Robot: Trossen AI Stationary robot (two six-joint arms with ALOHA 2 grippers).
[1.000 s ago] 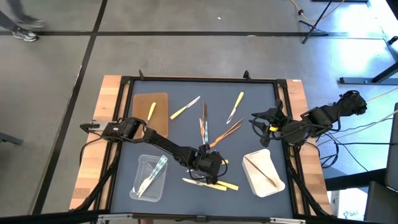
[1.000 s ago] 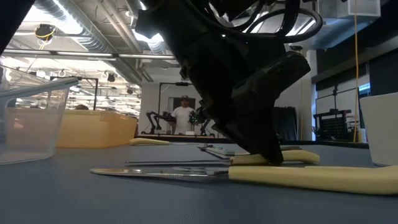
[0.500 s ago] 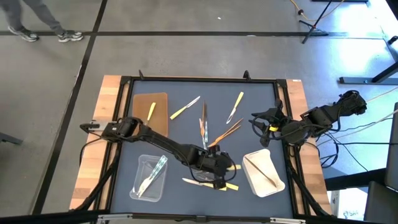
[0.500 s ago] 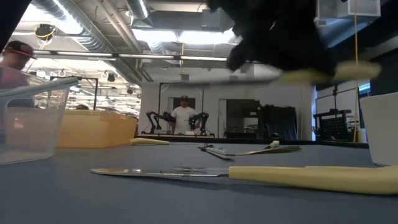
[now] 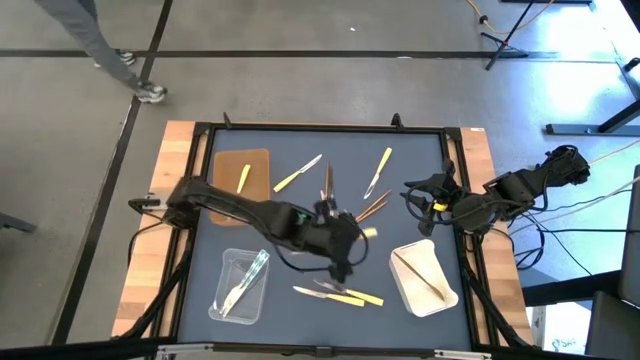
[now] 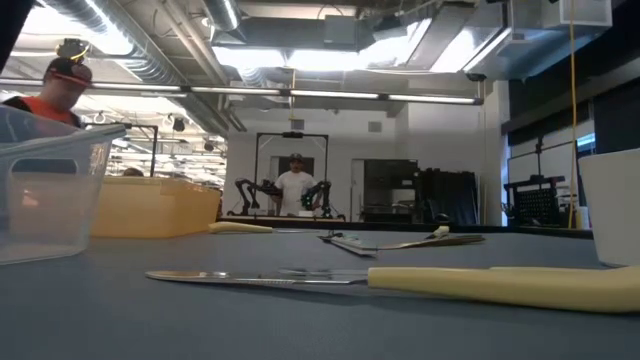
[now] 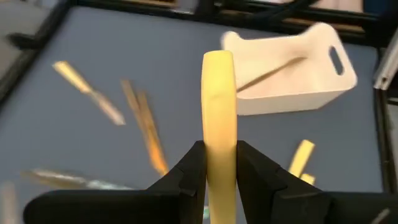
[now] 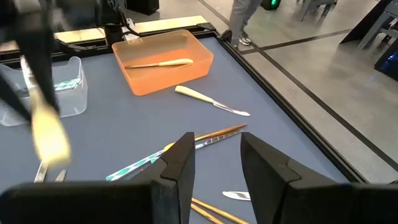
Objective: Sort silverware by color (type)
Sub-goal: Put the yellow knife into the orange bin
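I'm carrying a yellow utensil (image 7: pixel 218 124) in the L gripper (image 7: pixel 217 165), jaws pinching its handle, lifted above mid-table, well right of the brown tray (image 5: pixel 241 180). That tray already has one yellow piece (image 5: pixel 243 178), so I'm judging it as the drop spot. I'm keeping the pinch firm, swinging over low and releasing only once fully past the rim. R gripper (image 8: pixel 214 163) is waiting at the table's right edge, jaws partly apart, holding nothing.
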